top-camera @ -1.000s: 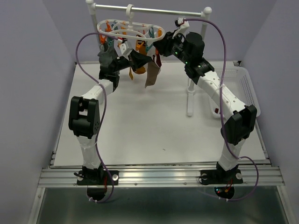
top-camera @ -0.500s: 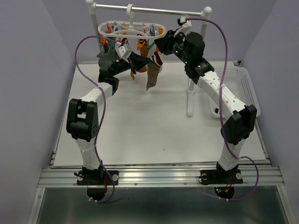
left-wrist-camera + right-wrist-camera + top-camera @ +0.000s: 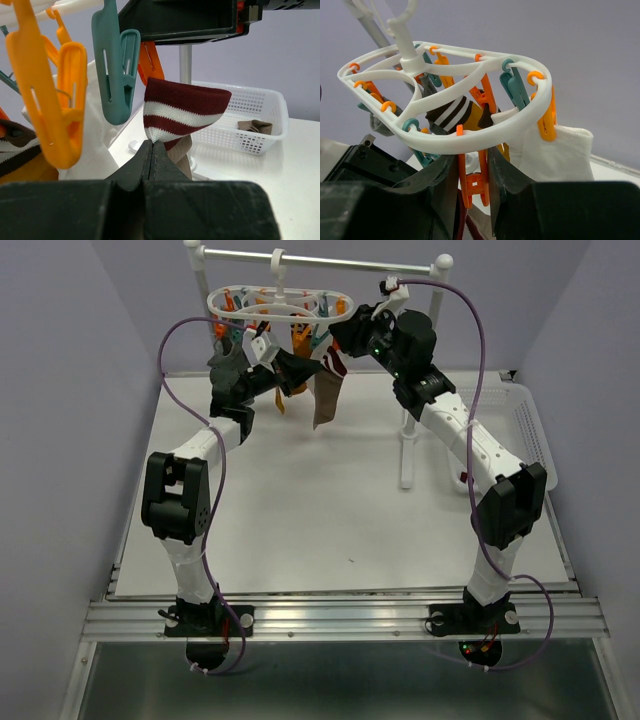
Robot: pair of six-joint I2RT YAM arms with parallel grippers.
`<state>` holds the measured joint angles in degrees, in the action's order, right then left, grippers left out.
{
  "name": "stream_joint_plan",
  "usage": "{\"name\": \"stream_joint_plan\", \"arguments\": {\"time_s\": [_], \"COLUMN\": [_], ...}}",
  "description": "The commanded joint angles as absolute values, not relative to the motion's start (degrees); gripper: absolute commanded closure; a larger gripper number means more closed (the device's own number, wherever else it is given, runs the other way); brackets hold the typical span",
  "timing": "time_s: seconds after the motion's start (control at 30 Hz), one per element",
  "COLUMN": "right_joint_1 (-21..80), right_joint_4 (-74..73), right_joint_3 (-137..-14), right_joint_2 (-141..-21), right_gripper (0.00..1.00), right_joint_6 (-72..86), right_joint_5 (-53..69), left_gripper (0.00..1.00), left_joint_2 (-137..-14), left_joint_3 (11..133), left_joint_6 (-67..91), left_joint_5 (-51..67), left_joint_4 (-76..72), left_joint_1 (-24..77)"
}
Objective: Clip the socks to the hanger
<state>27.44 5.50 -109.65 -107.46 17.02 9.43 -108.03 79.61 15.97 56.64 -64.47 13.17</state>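
You are in the middle of clipping: your left gripper (image 3: 151,145) is fully closed, pinching the striped sock (image 3: 185,107) near its cuff and holding it up under the hanger (image 3: 435,142), which hangs from the rail (image 3: 320,260) at the table's far edge. Your right gripper (image 3: 472,167) is narrowed around an orange clip (image 3: 474,186) on the hanger's front rim, its fingers pressing the clip from both sides. The sock's top edge sits just below that clip, beside a teal clip (image 3: 117,75). I cannot tell from these views whether the clip's mouth is actually spread, so check that first. The next move likely calls for raising the cuff into the clip's mouth, then easing the right fingers apart so it bites, and only then letting go with the left. A white sock (image 3: 555,150) already hangs at the hanger's right end, and another sock (image 3: 255,126) waits in the basket (image 3: 260,100) at the table's right edge.
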Motion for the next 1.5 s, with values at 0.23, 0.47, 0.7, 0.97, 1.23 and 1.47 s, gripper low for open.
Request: {"name": "stream_joint_plan", "arguments": {"time_s": [0.23,0.47,0.7,0.97,1.23,1.47], "right_joint_1": [27.16,27.16,27.16,27.16,27.16,27.16], "right_joint_4": [10.99,11.07,11.69,12.39,13.97,14.15], "right_joint_3": [-108.72,-108.99,-109.60,-109.86,-109.17,-108.90], "right_joint_2": [-106.08,-107.14,-107.14,-107.14,-106.88,-106.70], "right_gripper": [0.99,0.99,0.99,0.99,0.99,0.99], "right_joint_6": [18.81,19.25,20.04,20.04,20.30,20.13], "right_joint_5": [9.05,10.02,9.49,8.53,8.18,8.43], "left_gripper": [1.00,1.00,1.00,1.00,1.00,1.00], "left_joint_2": [-105.82,-106.61,-107.23,-107.40,-109.24,-109.77], "left_joint_3": [81.38,82.88,83.06,82.88,84.11,85.25], "left_joint_6": [14.68,15.55,15.82,15.73,16.88,15.91], "left_joint_5": [55.55,55.90,56.07,56.77,58.62,57.83], "left_joint_4": [-65.48,-65.83,-66.01,-66.01,-67.24,-65.74], "left_joint_1": [13.45,13.54,13.80,13.80,13.89,13.89]}}
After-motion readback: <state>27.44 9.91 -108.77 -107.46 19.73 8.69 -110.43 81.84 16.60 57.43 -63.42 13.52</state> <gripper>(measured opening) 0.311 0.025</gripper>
